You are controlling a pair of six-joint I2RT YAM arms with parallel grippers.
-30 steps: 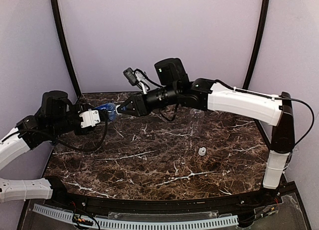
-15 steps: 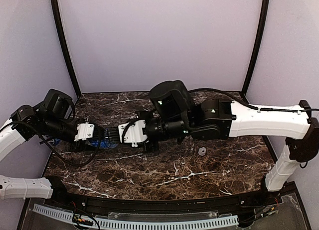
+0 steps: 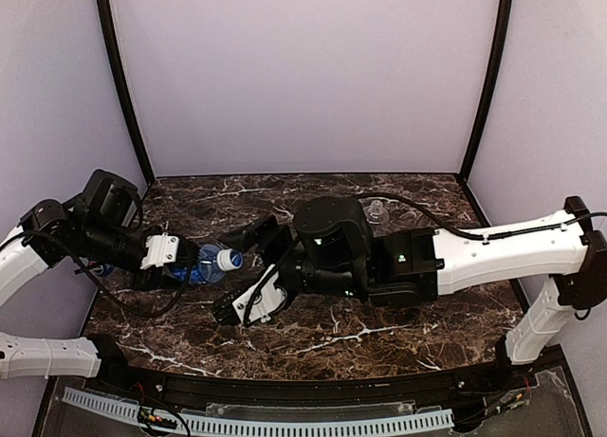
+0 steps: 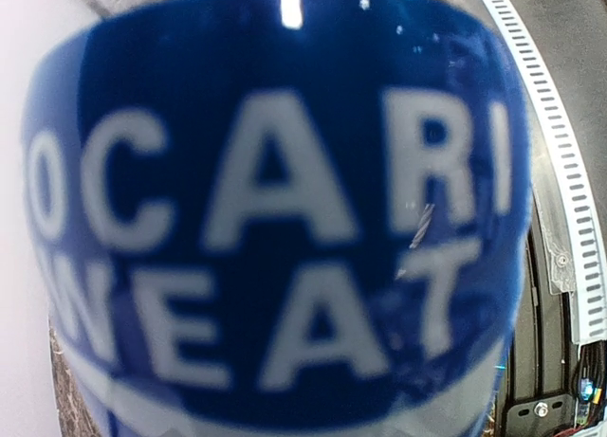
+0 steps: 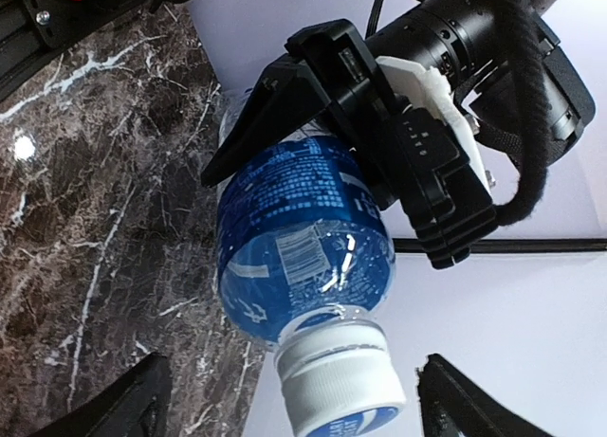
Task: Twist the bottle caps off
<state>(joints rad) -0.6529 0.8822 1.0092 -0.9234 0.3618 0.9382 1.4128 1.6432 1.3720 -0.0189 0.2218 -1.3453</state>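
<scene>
The left claw (image 3: 187, 260) is pinching a blue-labelled bottle (image 3: 207, 264) around its body and holding it on its side well above the dark marble table (image 3: 313, 337), at the left. Its white cap (image 3: 229, 259) is pointing toward the right claw (image 3: 230, 276). The blue label (image 4: 275, 219) is filling the left wrist view. The right claw is standing spread, with one finger on each side of the cap and neither touching it. A clear bottle (image 3: 377, 210) is standing upright near the back edge, partly behind the right arm (image 3: 474, 257).

Half a second ago the right claw was pressed together at the cap; now it is opening and sitting lower and nearer. The cap is staying on the neck.

Two bottles and one cap are showing.
</scene>
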